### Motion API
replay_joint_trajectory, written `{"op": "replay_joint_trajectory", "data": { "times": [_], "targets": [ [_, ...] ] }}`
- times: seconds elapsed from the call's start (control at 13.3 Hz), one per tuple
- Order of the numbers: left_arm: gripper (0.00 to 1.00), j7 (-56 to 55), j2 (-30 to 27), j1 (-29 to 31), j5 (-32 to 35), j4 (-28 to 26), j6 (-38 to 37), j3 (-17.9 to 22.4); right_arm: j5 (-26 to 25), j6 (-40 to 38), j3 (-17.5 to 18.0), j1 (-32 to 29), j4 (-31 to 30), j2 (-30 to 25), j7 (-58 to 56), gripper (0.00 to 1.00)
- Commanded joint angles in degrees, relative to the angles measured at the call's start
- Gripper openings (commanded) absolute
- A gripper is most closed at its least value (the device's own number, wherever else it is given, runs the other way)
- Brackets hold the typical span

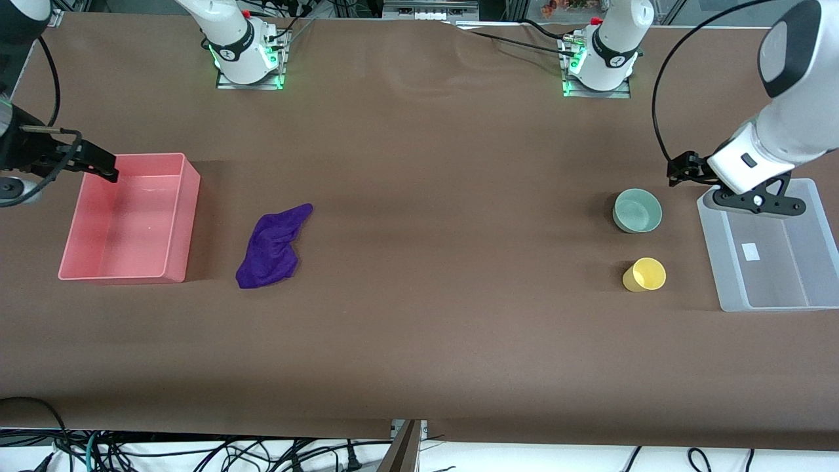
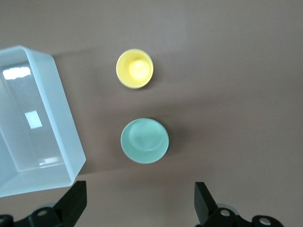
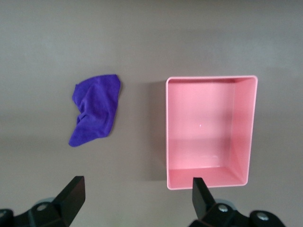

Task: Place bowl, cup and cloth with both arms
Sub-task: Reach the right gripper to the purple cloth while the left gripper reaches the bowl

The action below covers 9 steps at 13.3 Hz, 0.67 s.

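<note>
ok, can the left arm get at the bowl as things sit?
Probably yes. The left gripper hangs open over the table beside the bowl, which stands upright and apart from the cup and the clear bin. Nothing covers it.

The desk (image 1: 419,314) is showing a plain, matte brown all over. The cloth (image 1: 272,247) is showing deep purple, the bowl (image 1: 637,210) a glossy pale mint green, and the cup (image 1: 644,274) plain yellow. One bin (image 1: 128,219) is glowing coral pink; the other bin (image 1: 767,252) is looking frosted and translucent white, carrying a small white label. Both arms are showing white with dark grey joints.
</note>
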Motion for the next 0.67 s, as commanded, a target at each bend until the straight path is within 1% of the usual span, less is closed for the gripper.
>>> {"op": "replay_joint_trajectory", "data": {
  "times": [0.0, 0.07, 0.15, 0.3, 0.38, 0.45, 0.53, 0.6],
  "targets": [
    [1.0, 6.6, 3.2, 4.3, -0.3, -2.3, 1.8, 0.0, -0.5, -1.2, 0.0, 0.2, -3.0, 2.3, -0.3, 1.0],
    [1.0, 9.3, 3.3, 5.4, -0.4, -5.3, 5.4, 0.0, -0.3, -0.1, 0.0, 0.2, -4.7, 2.3, -0.1, 1.0],
    [1.0, 10.6, 3.3, 5.8, -0.3, -8.7, 9.9, 0.0, 0.0, 2.9, 0.1, 0.3, -6.7, 2.6, 0.7, 1.0],
    [1.0, 11.8, 4.3, 6.8, -0.3, -16.3, 20.7, 0.1, 0.2, 11.6, 1.9, 0.7, -12.9, 3.0, 0.8, 1.0],
    [1.0, 13.4, 6.7, 7.0, -0.3, -19.5, 26.3, 0.1, 0.2, 16.3, 2.7, 0.7, -16.2, 3.8, 0.9, 1.0],
    [1.0, 14.9, 9.1, 7.7, -0.2, -21.1, 31.1, 0.1, 0.6, 21.1, 3.7, 0.7, -19.4, 4.5, 0.9, 1.0],
    [1.0, 17.2, 11.3, 8.7, -0.2, -21.7, 34.2, 0.1, 0.7, 26.0, 4.8, 0.7, -21.8, 5.6, 1.7, 1.0],
    [1.0, 19.7, 13.4, 9.6, -0.2, -21.7, 35.4, 0.0, 0.6, 29.6, 5.7, 0.7, -23.1, 7.5, 5.0, 1.0]
  ]
}}
